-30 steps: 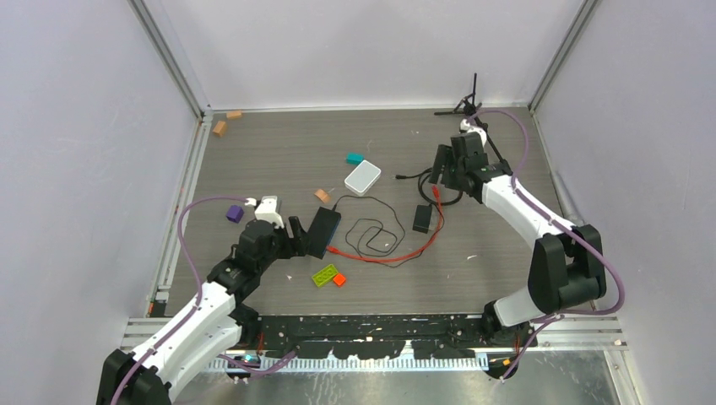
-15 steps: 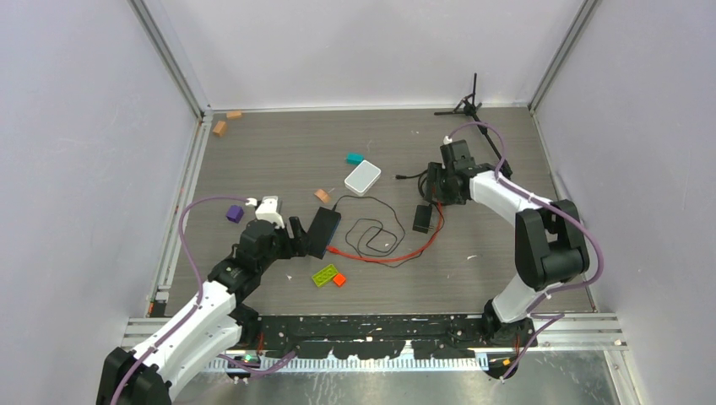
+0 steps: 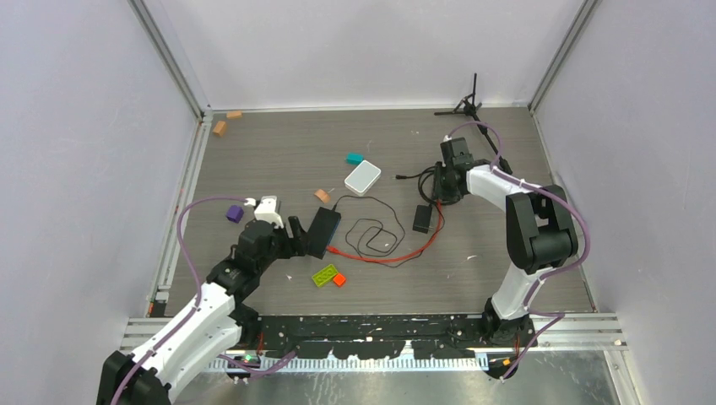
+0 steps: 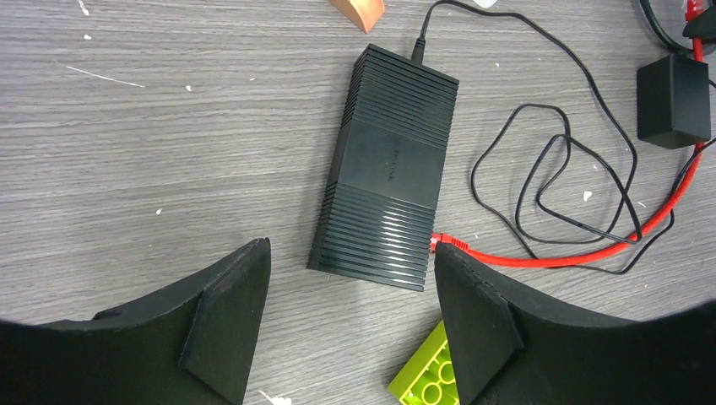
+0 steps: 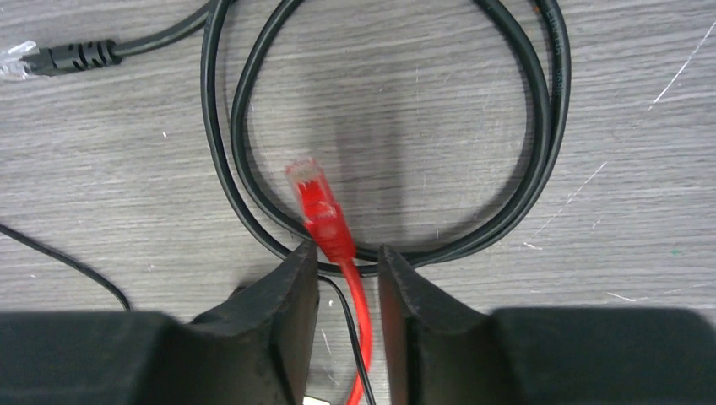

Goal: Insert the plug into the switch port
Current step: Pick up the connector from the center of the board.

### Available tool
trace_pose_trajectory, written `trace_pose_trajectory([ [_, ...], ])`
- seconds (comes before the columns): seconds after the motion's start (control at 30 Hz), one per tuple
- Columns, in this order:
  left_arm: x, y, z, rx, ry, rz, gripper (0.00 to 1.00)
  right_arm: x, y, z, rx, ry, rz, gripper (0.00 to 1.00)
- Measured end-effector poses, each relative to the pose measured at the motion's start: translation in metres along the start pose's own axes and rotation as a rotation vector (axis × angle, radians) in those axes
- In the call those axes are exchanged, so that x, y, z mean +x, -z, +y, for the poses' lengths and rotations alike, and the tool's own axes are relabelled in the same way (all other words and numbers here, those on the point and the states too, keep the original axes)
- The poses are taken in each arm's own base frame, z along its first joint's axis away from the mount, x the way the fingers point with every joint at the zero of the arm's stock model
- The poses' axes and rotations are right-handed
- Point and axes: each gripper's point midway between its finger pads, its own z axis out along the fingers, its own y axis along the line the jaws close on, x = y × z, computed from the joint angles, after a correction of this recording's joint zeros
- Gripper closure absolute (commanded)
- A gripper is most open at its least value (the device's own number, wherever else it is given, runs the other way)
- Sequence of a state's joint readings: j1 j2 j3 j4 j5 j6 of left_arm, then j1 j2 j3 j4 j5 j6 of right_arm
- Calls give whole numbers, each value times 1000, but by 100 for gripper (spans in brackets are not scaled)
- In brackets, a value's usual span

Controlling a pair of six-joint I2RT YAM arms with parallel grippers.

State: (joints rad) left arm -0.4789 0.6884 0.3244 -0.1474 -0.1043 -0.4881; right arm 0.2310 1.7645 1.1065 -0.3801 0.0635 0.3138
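1. Straddling the red cable (image 5: 359,337) just behind the plug (image 5: 308,181), the right tool (image 5: 346,253) stands narrowed but not pinching. The plug lies on the bench (image 5: 591,211) inside a black cable loop (image 5: 549,152).
2. Left tool (image 4: 350,287) gapes wide at the black switch (image 4: 388,169), with bare bench to its left.
3. Counted: one switch, one red cable, three tan blocks (image 3: 219,128).

The plug (image 5: 308,181) is red with a clear, pale tip, its cable (image 5: 359,325) the same red, and the thick cord (image 5: 545,126) is black. The switch (image 4: 388,169) is matte black, ribbed with parallel lines (a plain band across the middle). The table (image 4: 127,152) is grey wood-grain, the brick (image 4: 426,380) lime green.
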Motion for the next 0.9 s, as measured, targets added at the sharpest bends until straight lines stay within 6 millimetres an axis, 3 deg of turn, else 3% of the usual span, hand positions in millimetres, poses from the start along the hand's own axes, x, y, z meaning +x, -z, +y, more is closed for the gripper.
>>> trace_pose_trajectory([
  [0.1,-2,1,-1,4,1,-9,27,-3,-3,0,-3,-3,-8,71],
  [0.23,-2,2,-1,6,1,-10,27,-5,-3,2,-11,-3,-17,68],
  [0.43,-5,6,-8,38,3,-12,26,-9,-4,2,-18,14,-32,96],
  [0.6,-31,16,-26,101,9,-63,24,-7,1,2,-28,16,-56,100],
  [0.7,-58,27,-44,164,16,-122,23,-7,24,1,-41,18,-106,100],
  [0.77,-75,35,-56,207,21,-155,23,-16,49,4,-59,20,-177,99],
  [0.9,-97,46,-75,284,34,-194,23,-41,117,21,-118,43,-376,100],
])
